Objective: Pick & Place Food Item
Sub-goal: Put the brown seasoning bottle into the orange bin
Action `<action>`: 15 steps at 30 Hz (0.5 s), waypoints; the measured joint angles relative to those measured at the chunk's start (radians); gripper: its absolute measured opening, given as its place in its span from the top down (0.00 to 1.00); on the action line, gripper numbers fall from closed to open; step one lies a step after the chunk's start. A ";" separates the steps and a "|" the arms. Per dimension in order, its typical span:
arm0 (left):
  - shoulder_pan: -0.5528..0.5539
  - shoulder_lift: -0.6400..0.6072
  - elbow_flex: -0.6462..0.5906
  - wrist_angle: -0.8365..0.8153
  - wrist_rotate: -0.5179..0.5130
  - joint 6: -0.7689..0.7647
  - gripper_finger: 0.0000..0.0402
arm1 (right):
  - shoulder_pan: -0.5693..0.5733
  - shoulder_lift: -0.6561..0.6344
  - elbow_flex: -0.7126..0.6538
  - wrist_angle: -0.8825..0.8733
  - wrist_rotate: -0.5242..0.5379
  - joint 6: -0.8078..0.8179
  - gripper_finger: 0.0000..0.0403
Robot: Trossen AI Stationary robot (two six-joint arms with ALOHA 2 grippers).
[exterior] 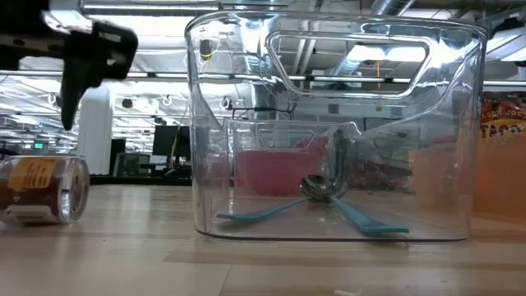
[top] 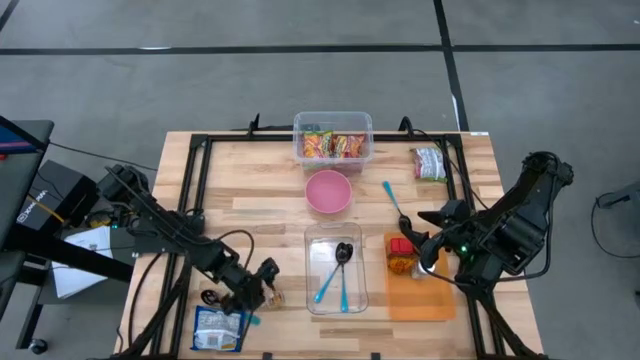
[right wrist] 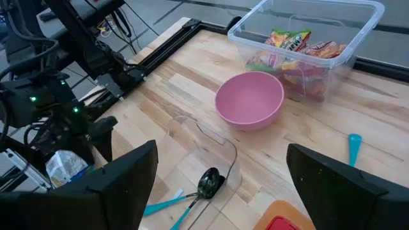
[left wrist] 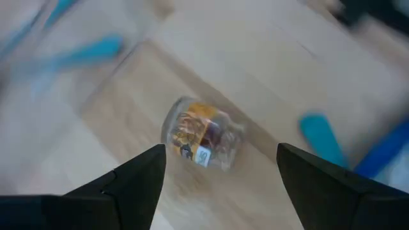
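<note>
Pink bowl [top: 328, 191] mid-table; spoons [top: 338, 272] in clear bin [top: 312, 300]; orange board [top: 420, 305] beside.

Pink bowl [top: 328, 191], teal spoons [top: 333, 284], orange tray [top: 420, 297], clear bin [top: 333, 134]

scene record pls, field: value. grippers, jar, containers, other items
left gripper: open, hovering above the small jar, not touching
right gripper: open, over the orange board, holding nothing
small jar: lying on its side on the table, left of the clear bin
clear bin: centre front, holds two teal spoons
snack tub: back centre, holds bright snack packets
pink bowl: in front of the tub
orange board: right front, red item on it
blue packet: front left
</note>
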 joint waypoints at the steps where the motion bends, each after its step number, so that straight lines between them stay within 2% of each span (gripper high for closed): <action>1: -0.002 0.000 0.000 0.002 -0.015 -0.116 0.27 | 0.000 0.005 0.000 -0.001 0.000 0.000 0.16; 4: -0.002 0.000 0.000 0.001 -0.044 -0.492 0.27 | 0.000 0.014 -0.001 -0.004 -0.005 0.000 0.16; 7: -0.011 0.000 0.000 0.001 -0.085 -0.760 0.27 | 0.000 0.012 -0.001 -0.006 -0.017 -0.001 0.16; 15: -0.091 0.003 -0.025 0.022 -0.178 -1.162 0.27 | 0.000 0.012 -0.001 -0.034 -0.022 -0.008 0.16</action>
